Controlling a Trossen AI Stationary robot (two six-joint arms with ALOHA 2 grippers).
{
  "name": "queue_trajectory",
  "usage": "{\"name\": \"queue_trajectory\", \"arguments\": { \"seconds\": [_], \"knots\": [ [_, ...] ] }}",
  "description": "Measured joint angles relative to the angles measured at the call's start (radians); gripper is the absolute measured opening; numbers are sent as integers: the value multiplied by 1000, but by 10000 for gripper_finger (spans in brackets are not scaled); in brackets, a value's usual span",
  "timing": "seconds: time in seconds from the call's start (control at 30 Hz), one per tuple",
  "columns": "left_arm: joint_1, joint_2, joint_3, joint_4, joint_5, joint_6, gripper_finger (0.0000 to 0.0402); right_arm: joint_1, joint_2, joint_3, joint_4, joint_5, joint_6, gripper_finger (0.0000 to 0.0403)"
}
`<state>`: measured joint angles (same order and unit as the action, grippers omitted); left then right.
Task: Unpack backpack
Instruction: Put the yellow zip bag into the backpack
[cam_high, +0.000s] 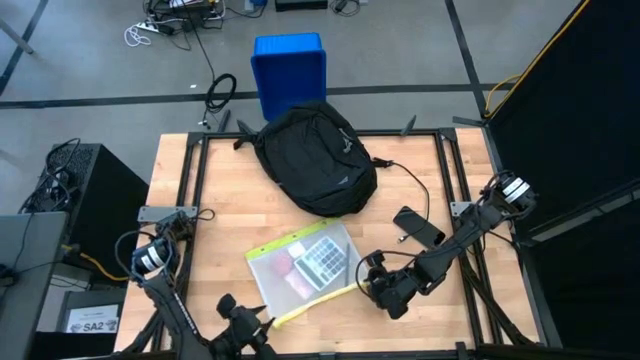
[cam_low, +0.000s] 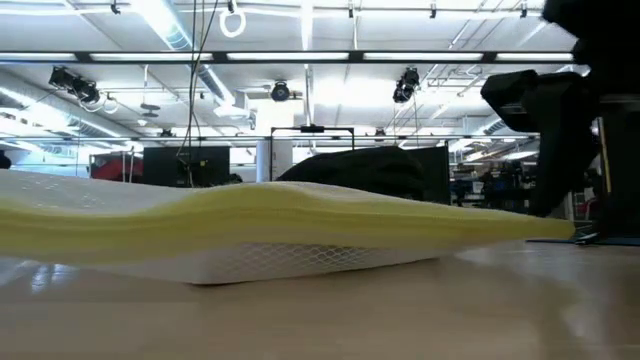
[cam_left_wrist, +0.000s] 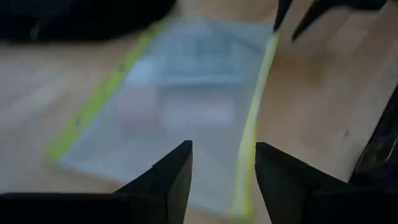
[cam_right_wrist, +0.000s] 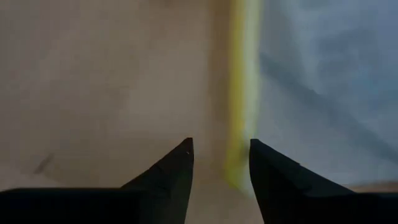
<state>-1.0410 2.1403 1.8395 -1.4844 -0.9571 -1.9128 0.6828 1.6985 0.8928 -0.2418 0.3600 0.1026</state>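
The black backpack (cam_high: 315, 158) lies at the table's far middle, and in the low view it shows as a dark hump (cam_low: 360, 170) behind the pouch. Nearer, a clear pouch with yellow edges (cam_high: 303, 265) lies flat on the wood, holding a calculator and something red. My left gripper (cam_high: 262, 322) stands open at the pouch's near end, and its fingers (cam_left_wrist: 223, 144) straddle the yellow edge strip (cam_left_wrist: 252, 124) from above. My right gripper (cam_high: 368, 278) is open by the pouch's right near corner, with the yellow edge (cam_right_wrist: 239, 112) just ahead of its fingertips (cam_right_wrist: 220, 140).
A black flat device (cam_high: 418, 227) lies right of the pouch, and a black cable (cam_high: 408, 172) runs from the backpack toward it. A blue bin (cam_high: 290, 68) stands on the floor past the far edge. Bare wood lies at the table's left (cam_high: 200, 240).
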Motion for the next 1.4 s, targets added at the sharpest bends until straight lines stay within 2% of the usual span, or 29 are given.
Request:
{"name": "queue_trajectory", "arguments": {
  "seconds": [0.1, 0.23, 0.33, 0.47, 0.57, 0.67, 0.73, 0.83, 0.93, 1.03, 1.13, 1.3, 1.4],
  "knots": [
    [40, 0, -52, 49, -67, -2, 147, 8, 0, 0, 3, -5, -1, 121],
    [143, 0, -165, 146, -49, 6, 146, 4, 0, 0, 48, -4, -1, 114],
    [212, 0, -233, 225, -52, 94, 146, -11, 0, 0, 96, 1, 2, 107],
    [306, 0, -263, 354, -56, 312, 141, -20, 0, 0, 112, 1, 17, 98],
    [384, 0, -269, 506, 35, 568, 121, -15, 0, 0, 142, -14, 33, 93],
    [463, -2, -269, 673, 174, 880, 94, -9, -1, 0, 165, -15, 15, 90],
    [510, -6, -269, 736, 196, 1021, 78, -11, -2, 0, 164, -15, 9, 89],
    [569, -48, -269, 714, 188, 1114, 62, -20, -2, 0, 164, -15, 29, 87],
    [592, -126, -279, 671, 86, 1129, 56, -21, -2, 0, 170, -13, 64, 86],
    [604, -213, -334, 722, 13, 1233, 55, -19, -2, 0, 180, -14, 74, 87],
    [640, -308, -472, 931, 36, 1380, 51, -26, -2, 0, 197, -1, 40, 86],
    [746, -437, -784, 1453, 303, 1622, 27, -60, -1, 0, 255, 103, -41, 82],
    [808, -506, -909, 1707, 408, 1736, 17, -88, -1, 0, 277, 141, -77, 85]
  ]
}}
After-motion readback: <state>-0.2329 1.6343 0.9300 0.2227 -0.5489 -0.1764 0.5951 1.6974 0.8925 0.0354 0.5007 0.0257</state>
